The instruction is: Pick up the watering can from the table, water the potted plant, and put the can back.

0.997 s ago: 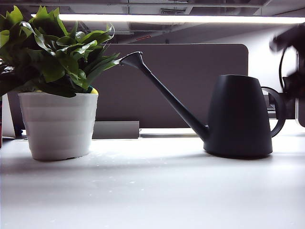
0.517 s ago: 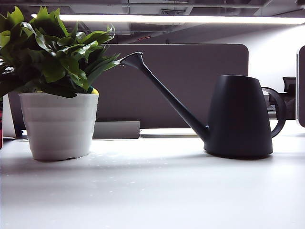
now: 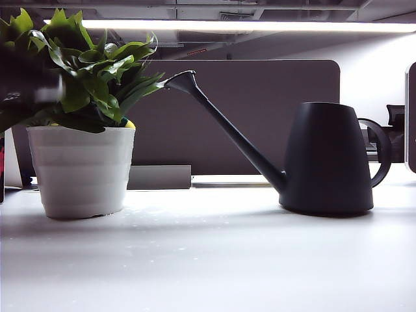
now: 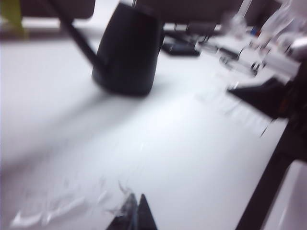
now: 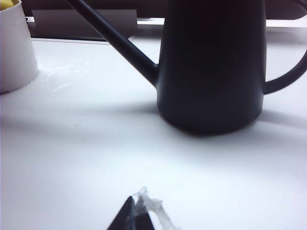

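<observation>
Standing upright on the white bench (image 3: 214,260), the matte black watering can (image 3: 328,159) sits toward the right of the exterior view, its base flat on the surface; its long thin spout (image 3: 224,127) slants up and to the left, the flared tip ending just beside the outer leaves of the potted plant (image 3: 78,123), though whether tip and leaf touch cannot be told; the loop handle (image 3: 382,153) curves off the can's right side. The plant stands at the left, broad glossy green leaves above a white ribbed pot (image 3: 81,169) that rests on the bench, well apart from the can's body; a dark blurred shape (image 3: 26,81) crosses the leaves at the far left edge, too smeared to identify.

Neither arm shows clearly in the exterior view. The left hand (image 4: 136,215) appears in its wrist view as two dark fingertips pressed together to a point, holding nothing, above bare bench and well apart from the can (image 4: 127,50); the picture is blurred. The right hand (image 5: 133,215) likewise shows its tips brought together, empty, low over the bench on the near side of the can (image 5: 211,67), apart from it; the spout (image 5: 112,38) runs toward the pot (image 5: 14,48) at the edge of that view.
</observation>
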Robot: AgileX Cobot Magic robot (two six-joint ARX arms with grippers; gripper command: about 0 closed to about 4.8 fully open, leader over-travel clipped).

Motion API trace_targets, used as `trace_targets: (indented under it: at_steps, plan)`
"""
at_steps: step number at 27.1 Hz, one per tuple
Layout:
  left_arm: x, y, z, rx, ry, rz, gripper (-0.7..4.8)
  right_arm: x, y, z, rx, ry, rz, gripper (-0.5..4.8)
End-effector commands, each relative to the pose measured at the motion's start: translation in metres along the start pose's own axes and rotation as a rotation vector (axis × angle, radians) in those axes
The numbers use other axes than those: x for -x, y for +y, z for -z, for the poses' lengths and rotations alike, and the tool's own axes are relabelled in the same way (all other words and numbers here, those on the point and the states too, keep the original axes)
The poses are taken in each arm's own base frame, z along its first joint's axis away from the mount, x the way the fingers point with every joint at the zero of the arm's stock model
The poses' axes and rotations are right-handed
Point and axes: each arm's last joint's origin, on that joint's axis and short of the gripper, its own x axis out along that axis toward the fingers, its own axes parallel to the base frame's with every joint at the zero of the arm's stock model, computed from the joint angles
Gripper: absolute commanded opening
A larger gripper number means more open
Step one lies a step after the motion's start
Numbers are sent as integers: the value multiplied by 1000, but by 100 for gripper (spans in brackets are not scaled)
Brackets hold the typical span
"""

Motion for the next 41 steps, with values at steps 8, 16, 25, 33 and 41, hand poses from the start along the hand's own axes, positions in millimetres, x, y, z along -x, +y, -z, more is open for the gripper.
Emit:
trace_targets:
  at_steps: [8,16,25,33,41]
  plan:
    - [-3,3,16,26,32,24,-5,0,3,3,-4,26,-93,-1]
    - [-3,3,17,26,32,24,-5,0,3,3,-4,23,-93,-1]
    - [15,41,4,57,-126,-357,-5,13,-19,-14,-33,-199,109,-1]
    - [46,65,-7,37,-316,-737,-5,18,-41,-15,-55,-218,339,-1]
    - [46,64,-7,36,-312,-723,-5,18,-41,-15,-55,-217,337,-1]
